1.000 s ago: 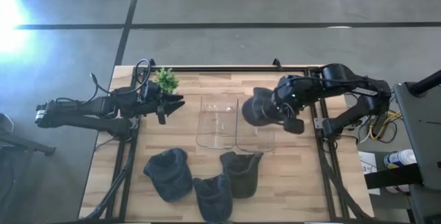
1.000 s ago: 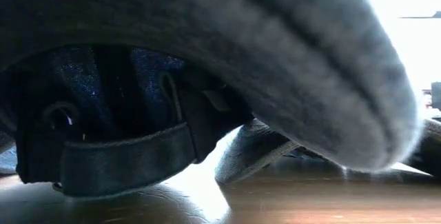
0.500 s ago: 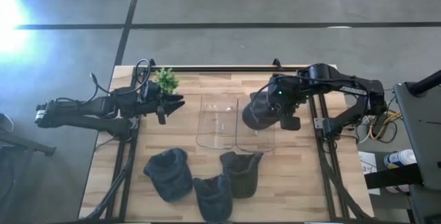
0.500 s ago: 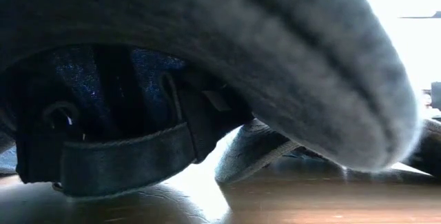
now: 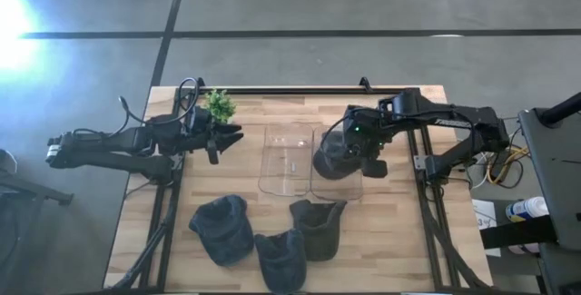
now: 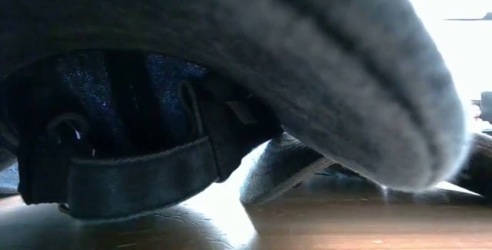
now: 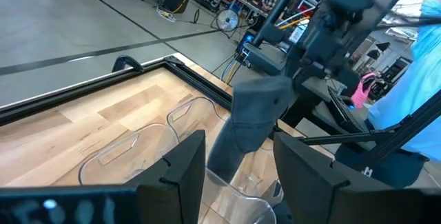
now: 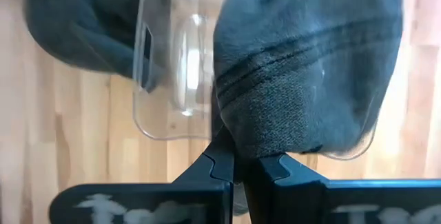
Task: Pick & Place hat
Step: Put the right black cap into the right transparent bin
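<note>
**Over the clear bins, the hat has drifted inward**

Above the right-hand clear bin (image 5: 336, 163) hangs the dark grey hat (image 5: 334, 154), pinched in the right claw (image 5: 356, 157) — from the right wrist view the two dark fingers (image 8: 222, 163) meet tight on a fold of the fabric, with the bin's transparent rim showing beneath. A second ago the hat and the arm's wrist sat farther toward the right edge of the desk (image 5: 245, 118); since then the arm has swung in, though the hat already overlapped the bin's outline then. Whether it touches the bin I cannot tell.

The left claw (image 5: 227, 136) waits at the far left side of the desk beside a small green plant (image 5: 219, 105), unchanged from before, its fingers parted and holding nothing. The left-hand clear bin (image 5: 286, 159) stands just beside the other one.

Three more hats (image 5: 270, 233) lie in a row along the near edge — none of them has shifted. One of them fills the low view almost entirely.
</note>
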### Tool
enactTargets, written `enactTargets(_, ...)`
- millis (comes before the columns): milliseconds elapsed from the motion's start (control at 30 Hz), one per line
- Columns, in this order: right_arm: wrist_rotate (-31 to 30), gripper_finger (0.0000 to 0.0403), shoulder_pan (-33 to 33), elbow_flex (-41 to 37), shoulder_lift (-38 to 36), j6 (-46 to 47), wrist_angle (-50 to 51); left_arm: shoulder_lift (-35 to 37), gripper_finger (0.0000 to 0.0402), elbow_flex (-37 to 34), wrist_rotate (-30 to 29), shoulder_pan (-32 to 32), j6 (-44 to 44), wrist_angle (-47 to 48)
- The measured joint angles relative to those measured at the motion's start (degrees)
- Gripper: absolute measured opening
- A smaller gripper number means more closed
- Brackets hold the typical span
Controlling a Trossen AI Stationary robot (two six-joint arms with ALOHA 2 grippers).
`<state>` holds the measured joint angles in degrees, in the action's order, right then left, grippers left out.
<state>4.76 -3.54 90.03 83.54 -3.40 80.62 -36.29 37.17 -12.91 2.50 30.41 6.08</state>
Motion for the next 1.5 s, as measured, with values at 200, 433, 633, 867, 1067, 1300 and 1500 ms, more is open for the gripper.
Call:
enactTargets(200, -1.7, 0.0008, -3.0, -2.2, 0.2, -3.1, 0.0, 0.0, 0.0165, 0.0, 0.0, 0.0, 0.0, 0.0)
enactTargets(433, -4.8, 0.0008, -9.8, 0.3, 0.2, -7.4, 0.4, 0.0, 0.0165, 0.0, 0.0, 0.0, 0.0, 0.0)
enactTargets(633, -3.6, 0.0008, -12.1, 2.4, 0.5, -10.1, 0.4, 0.0, 0.0165, 0.0, 0.0, 0.0, 0.0, 0.0)
enactTargets(867, 1.5, 0.0008, -12.0, 2.3, 3.8, -11.5, 1.2, 0.0, 0.0165, 0.0, 0.0, 0.0, 0.0, 0.0)
enactTargets(1067, 3.0, 0.0008, -11.6, 2.3, 5.8, -12.9, 1.6, 0.0, 0.0165, 0.0, 0.0, 0.0, 0.0, 0.1)
enactTargets(1300, 2.4, 0.0008, -12.2, 2.3, 6.0, -12.8, -0.6, 0.0, 0.0165, 0.0, 0.0, 0.0, 0.0, 0.1)
enactTargets(1500, -5.0, 0.0008, -13.3, 2.3, 6.0, -11.7, -1.0, 0.0, 0.0165, 0.0, 0.0, 0.0, 0.8, 0.1)
